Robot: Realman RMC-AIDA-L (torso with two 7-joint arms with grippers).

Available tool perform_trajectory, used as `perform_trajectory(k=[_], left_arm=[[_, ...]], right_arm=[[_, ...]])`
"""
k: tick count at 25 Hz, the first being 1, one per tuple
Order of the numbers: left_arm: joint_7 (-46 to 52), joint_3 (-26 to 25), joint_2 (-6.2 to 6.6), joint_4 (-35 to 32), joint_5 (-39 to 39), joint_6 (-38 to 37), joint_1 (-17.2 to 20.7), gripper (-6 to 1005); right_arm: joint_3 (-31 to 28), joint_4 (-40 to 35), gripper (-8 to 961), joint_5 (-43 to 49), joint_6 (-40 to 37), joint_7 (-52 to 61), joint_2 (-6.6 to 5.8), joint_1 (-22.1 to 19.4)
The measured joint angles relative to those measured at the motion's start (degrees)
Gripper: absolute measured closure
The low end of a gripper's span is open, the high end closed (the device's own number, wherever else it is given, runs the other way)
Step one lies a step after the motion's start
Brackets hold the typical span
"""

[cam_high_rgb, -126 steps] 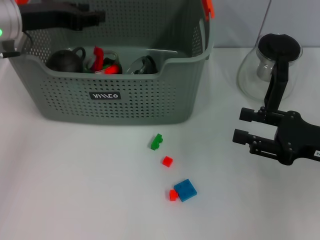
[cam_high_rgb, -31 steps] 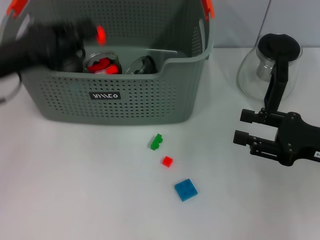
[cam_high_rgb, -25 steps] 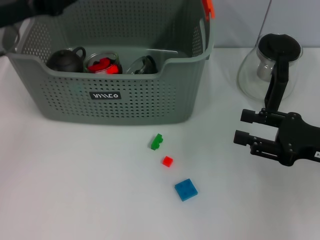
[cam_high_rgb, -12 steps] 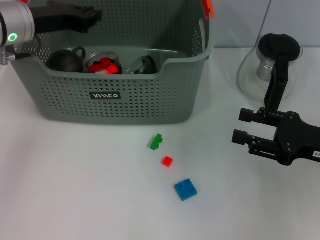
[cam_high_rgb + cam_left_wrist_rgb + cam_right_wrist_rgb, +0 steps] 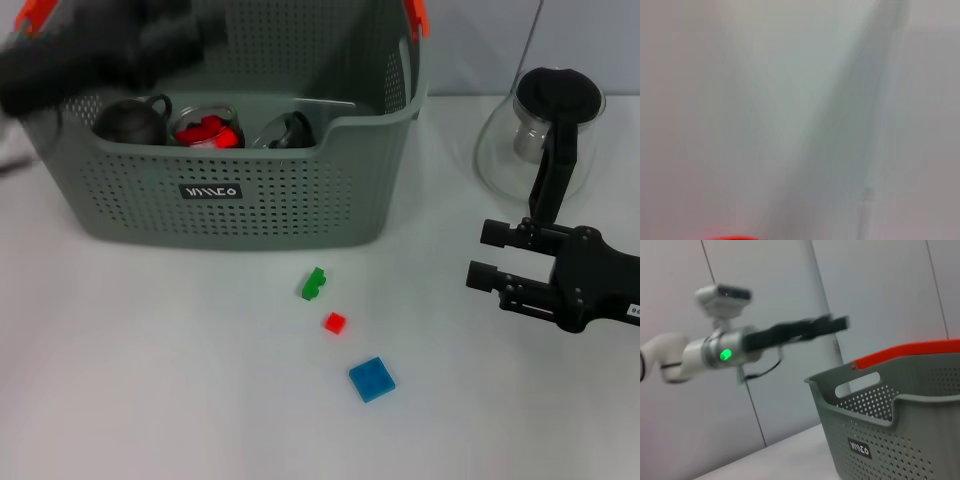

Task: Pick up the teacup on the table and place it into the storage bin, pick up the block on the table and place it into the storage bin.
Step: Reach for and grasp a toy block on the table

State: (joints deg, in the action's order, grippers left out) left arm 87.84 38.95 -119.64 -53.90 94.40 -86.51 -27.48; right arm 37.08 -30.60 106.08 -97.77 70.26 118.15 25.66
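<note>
Blocks (image 5: 371, 379) on table, left gripper (image 5: 175, 35) over bin (image 5: 300, 205)

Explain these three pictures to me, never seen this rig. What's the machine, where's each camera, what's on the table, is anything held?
It is a two-armed robot. The head camera looks down at a white table. The left gripper, blurred by motion, is above the grey storage bin; it is partly open. The right gripper hangs open and empty beside a glass pot.

In the bin: a dark teapot, a cup with red pieces, and a clear glass item. On the table lie a green block, a red block and a blue block.

The left wrist picture is only blur. The right wrist camera looks across at the bin and the left arm.
</note>
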Motion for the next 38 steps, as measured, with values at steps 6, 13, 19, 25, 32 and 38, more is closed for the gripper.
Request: perform_trajectory(k=[6, 13, 19, 25, 32, 38], left_arm=[[-22.39, -0.80, -3.77, 3.93, 2.52, -11.34, 10.65, 328], [-39.64, 1.72, -5.10, 14.89, 12.72, -13.60, 13.42, 333], [-41.31, 7.71, -5.03, 23.60, 15.09, -4.34, 8.49, 343], [-39.45, 15.38, -5.14, 29.02, 14.96, 4.47, 2.61, 342], [-37.01, 20.85, -5.17, 28.98, 14.81, 9.98, -0.47, 342], [-37.42, 20.97, -5.17, 29.66, 14.58, 12.28, -1.83, 343]], right_arm=[[0.00, 0.01, 279, 0.09, 0.40, 0.18, -0.10, 0.01], [0.00, -0.19, 280, -0.18, 0.40, 0.66, -0.08, 0.55], [0.01, -0.40, 280, -0.23, 0.34, 0.93, -0.06, 0.63], [0.00, -0.43, 280, -0.26, 0.18, 0.93, 0.00, 0.62], [0.01, -0.43, 280, -0.26, 0.08, 0.93, 0.04, 0.64], [0.00, -0.43, 280, -0.26, 0.22, 0.93, 0.09, 0.70]])
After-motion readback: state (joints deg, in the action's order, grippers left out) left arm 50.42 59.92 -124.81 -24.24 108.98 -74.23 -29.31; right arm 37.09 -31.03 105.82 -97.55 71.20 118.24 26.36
